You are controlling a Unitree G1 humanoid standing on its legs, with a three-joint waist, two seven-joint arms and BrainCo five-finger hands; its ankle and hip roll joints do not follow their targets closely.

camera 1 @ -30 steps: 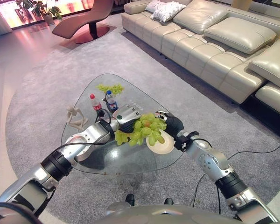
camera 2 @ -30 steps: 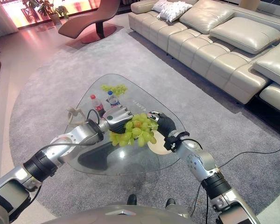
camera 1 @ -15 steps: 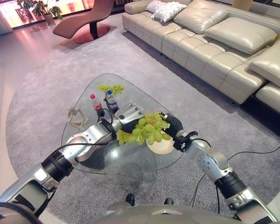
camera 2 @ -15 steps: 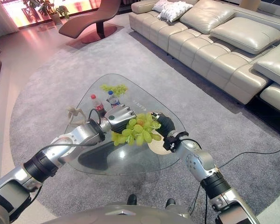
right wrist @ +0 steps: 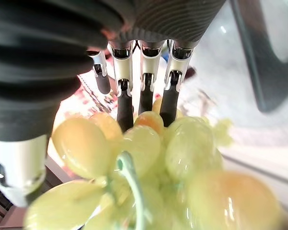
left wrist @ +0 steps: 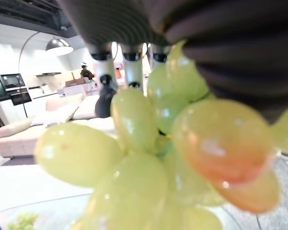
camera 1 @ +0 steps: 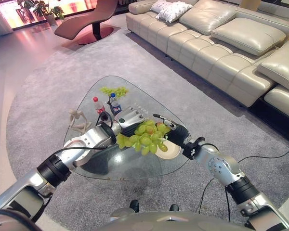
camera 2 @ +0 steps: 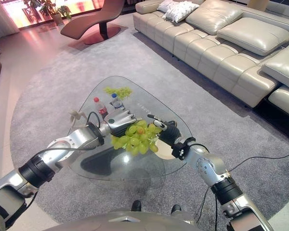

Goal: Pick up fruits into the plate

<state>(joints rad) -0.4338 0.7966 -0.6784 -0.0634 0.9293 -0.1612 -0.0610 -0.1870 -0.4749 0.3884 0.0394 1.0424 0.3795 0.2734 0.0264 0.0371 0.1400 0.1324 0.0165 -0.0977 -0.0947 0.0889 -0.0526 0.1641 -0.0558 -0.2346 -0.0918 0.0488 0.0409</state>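
Green grapes (camera 1: 145, 137) (one bunch) above plate (camera 1: 172, 150).

head pair overhead, wrist views close-up

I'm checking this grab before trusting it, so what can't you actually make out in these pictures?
- Plate: the grapes hide part of it, so that part can't be judged.
- Left hand: fingers go behind the grapes in the eye views; grip unclear.
- Right hand: palm side covered by the bunch.
- Bottles: too small to read.
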